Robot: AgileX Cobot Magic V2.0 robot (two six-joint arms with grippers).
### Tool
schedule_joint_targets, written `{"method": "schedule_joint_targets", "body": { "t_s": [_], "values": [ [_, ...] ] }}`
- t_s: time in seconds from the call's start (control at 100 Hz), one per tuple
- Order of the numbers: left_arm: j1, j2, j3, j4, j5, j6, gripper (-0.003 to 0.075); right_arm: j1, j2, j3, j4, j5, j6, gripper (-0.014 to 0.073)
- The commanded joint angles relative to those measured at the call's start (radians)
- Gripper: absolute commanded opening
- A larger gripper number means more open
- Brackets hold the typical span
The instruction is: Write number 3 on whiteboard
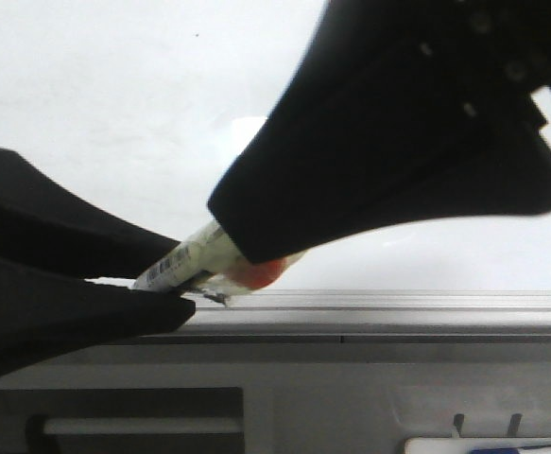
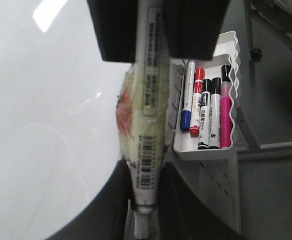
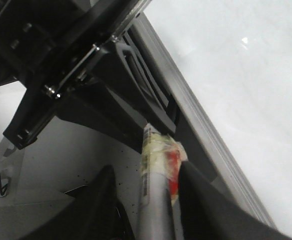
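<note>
Both sets of fingers clamp one marker (image 1: 195, 257): left fingers (image 2: 151, 55) on one end, right fingers (image 1: 256, 248) at the taped middle, probably a handover or uncapping. Whiteboard (image 1: 114, 104) lies beyond the fingers, no number 3 visible.

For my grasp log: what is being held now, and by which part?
The marker pen: the left gripper pinches its narrow end, and the right gripper clamps the barrel beside the taped orange middle.
</note>
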Motion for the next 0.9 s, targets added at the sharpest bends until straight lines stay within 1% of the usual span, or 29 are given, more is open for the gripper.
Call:
{"method": "schedule_joint_targets", "body": {
  "t_s": [0.0,0.06,0.11,0.14,0.33,0.38,0.45,0.52,0.64,0.71,0.78,0.89],
  "values": [
    [-0.004,-0.017,-0.026,-0.015,-0.077,-0.004,-0.0021,0.002,-0.002,-0.037,-0.002,-0.053,-0.013,0.0155],
    [-0.004,-0.017,-0.026,-0.015,-0.077,-0.004,-0.002,0.002,0.008,-0.037,-0.002,-0.047,-0.013,0.0066],
    [-0.004,-0.017,-0.026,-0.015,-0.08,-0.004,-0.0021,0.002,0.017,-0.037,-0.002,-0.041,-0.013,-0.0032],
    [-0.004,-0.017,-0.026,-0.015,-0.08,-0.004,-0.002,0.002,0.021,-0.037,-0.002,-0.037,-0.013,-0.0069],
    [-0.004,-0.017,-0.026,-0.017,-0.086,-0.004,-0.0019,0.002,0.031,-0.037,-0.004,-0.054,-0.013,-0.0062],
    [-0.004,-0.017,-0.026,-0.017,-0.097,-0.004,-0.0008,0.002,0.031,-0.037,-0.004,-0.056,-0.013,-0.0062],
    [-0.004,-0.017,-0.026,-0.027,-0.121,-0.004,0.0048,0.002,0.031,-0.037,-0.004,-0.057,-0.013,-0.0062],
    [-0.004,-0.021,-0.026,-0.068,-0.137,-0.004,0.0145,0.002,0.031,-0.037,-0.004,-0.057,-0.01,-0.0062],
    [-0.004,-0.053,-0.026,-0.203,-0.131,-0.004,0.0366,-0.004,0.029,-0.047,-0.004,-0.055,-0.008,-0.0062],
    [-0.004,-0.085,-0.026,-0.266,-0.123,-0.004,0.0464,-0.016,0.029,-0.068,-0.004,-0.048,-0.008,-0.0062],
    [-0.004,-0.124,-0.026,-0.305,-0.112,-0.004,0.0505,-0.037,0.029,-0.097,-0.004,-0.026,-0.008,-0.0062],
    [-0.004,-0.183,-0.026,-0.333,-0.077,-0.004,0.0498,-0.085,0.029,-0.15,-0.022,0.015,-0.008,-0.0062]
  ]
}}
